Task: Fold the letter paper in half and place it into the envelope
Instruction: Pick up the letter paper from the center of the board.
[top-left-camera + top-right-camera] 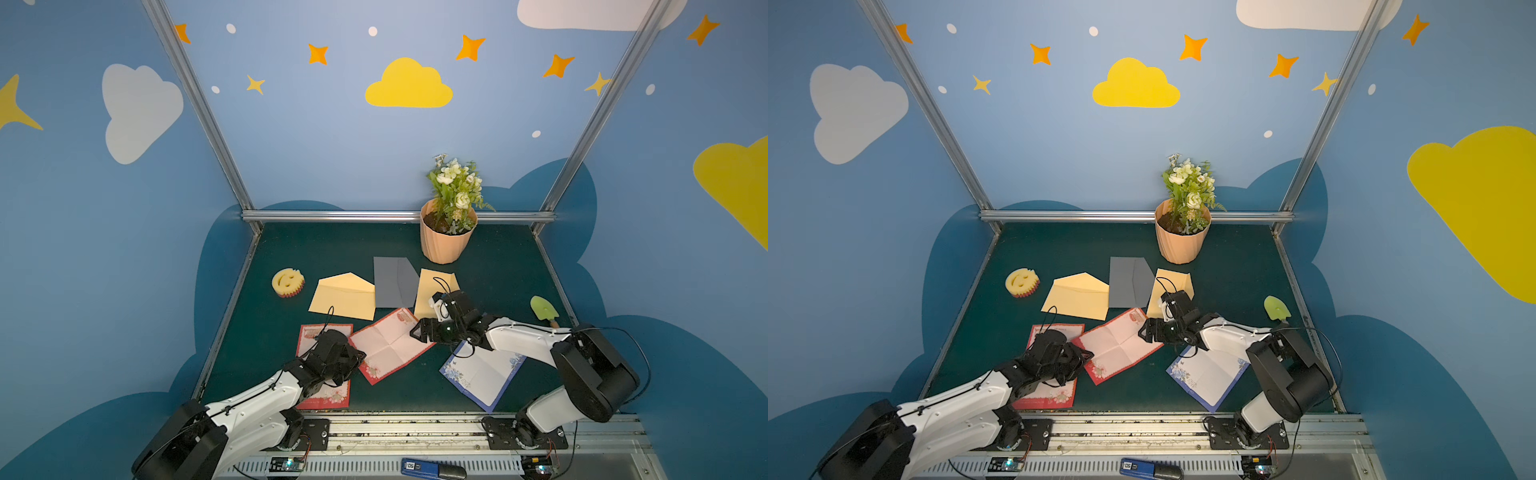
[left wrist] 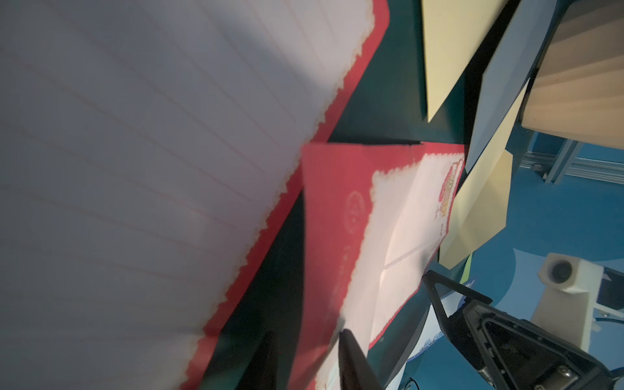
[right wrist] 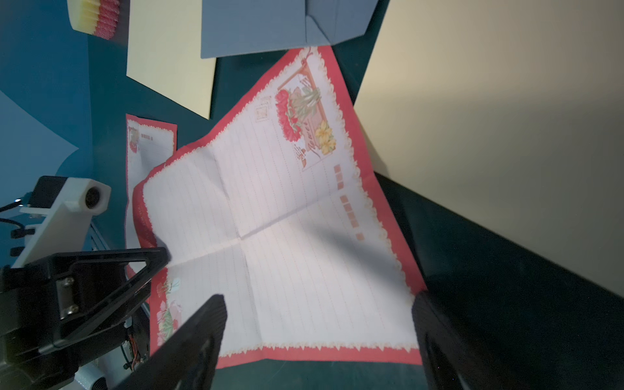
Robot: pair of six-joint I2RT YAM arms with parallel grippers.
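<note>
- Left end effector [image 1: 360, 356]: arm stretched low across a spare red sheet [image 1: 309, 332]. The jaws look part open around the left edge of the paper [image 1: 388, 347], likely to lift it for the fold.
- Envelope [image 1: 343, 297]: yellow, flap open, flat on the surface [image 1: 332, 249] just behind the paper, apparently ready to receive it.
- Paper: red-bordered, creased, unfolded, mid-surface; the left edge curls up.
- Right end effector [image 1: 417, 330]: jaws wide and empty, wrist bent down over the paper's opposite edge, probably to take it.

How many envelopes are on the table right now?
3: the left yellow envelope beside the sponge, the grey envelope in the middle, and the right yellow envelope by the flower pot, partly covered. None seems hidden.
</note>
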